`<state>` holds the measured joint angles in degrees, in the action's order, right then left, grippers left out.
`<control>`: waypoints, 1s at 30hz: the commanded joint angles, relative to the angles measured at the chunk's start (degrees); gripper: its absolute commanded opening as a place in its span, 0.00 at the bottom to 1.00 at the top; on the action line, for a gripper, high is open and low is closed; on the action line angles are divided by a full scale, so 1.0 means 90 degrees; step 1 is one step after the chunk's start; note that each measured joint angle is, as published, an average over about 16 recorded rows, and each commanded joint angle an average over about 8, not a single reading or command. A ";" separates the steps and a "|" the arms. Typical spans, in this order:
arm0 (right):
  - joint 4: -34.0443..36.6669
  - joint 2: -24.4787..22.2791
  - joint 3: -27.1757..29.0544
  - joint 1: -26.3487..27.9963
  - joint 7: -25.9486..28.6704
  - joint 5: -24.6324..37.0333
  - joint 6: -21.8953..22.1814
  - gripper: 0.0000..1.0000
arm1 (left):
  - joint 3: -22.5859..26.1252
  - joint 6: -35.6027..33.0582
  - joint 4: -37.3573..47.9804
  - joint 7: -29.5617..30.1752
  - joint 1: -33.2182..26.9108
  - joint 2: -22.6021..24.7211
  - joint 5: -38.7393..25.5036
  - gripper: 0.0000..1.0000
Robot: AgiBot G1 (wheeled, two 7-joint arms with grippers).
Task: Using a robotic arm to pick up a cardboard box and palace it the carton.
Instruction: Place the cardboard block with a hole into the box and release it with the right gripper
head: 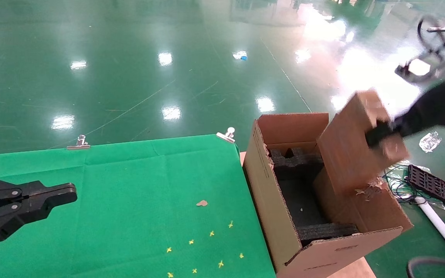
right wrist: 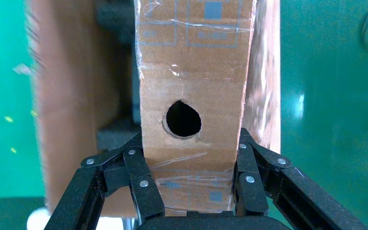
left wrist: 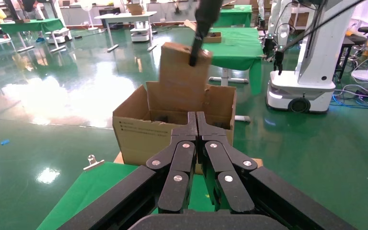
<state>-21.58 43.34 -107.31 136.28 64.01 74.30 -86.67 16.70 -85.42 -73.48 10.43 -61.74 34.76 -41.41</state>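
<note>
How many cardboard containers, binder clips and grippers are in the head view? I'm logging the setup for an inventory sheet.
Cardboard containers: 2, the cardboard box held over the carton.
Binder clips: 2, one and another, both on the far edge of the green tablecloth.
Grippers: 2, left gripper over the cloth, right gripper clamping the box.
Total: 6

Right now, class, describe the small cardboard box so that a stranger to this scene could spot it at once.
Start at the green table; the big open carton with black foam stands at its right end. Tilted in the air above that carton's far right side is the cardboard box, clamped in the right gripper. Unlike the carton, it is closed, taped, and has a round hole in one face.
</note>
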 commanded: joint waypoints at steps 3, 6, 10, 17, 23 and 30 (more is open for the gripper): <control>0.0158 -0.0088 -0.0070 -0.0363 -0.0021 -0.0002 0.0003 0.00 | 0.0002 0.0001 0.0000 -0.0001 0.0000 -0.0001 0.0001 1.00; 0.0288 -0.0040 -0.0106 -0.0549 -0.0050 0.0021 0.0067 0.00 | 0.0003 0.0001 0.0000 -0.0001 -0.0001 -0.0001 0.0002 1.00; 0.0457 0.0031 -0.0134 -0.0784 -0.0080 0.0036 0.0184 0.00 | 0.0004 0.0002 0.0000 -0.0002 -0.0001 -0.0002 0.0003 1.00; 0.0762 0.0133 -0.0133 -0.1275 -0.0208 -0.0021 0.0430 0.00 | 0.0007 0.0003 0.0000 -0.0003 -0.0002 -0.0003 0.0005 1.00; 0.1063 0.0237 -0.0109 -0.1717 -0.0372 -0.0084 0.0751 0.00 | 0.0009 0.0004 0.0000 -0.0005 -0.0002 -0.0004 0.0006 1.00; 0.1407 0.0368 -0.0031 -0.2379 -0.0532 -0.0231 0.1236 0.00 | 0.0012 0.0005 0.0000 -0.0006 -0.0003 -0.0005 0.0008 1.00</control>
<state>-9.03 46.79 -107.53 114.83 59.22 72.15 -75.36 16.80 -85.37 -73.48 10.38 -61.76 34.72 -41.34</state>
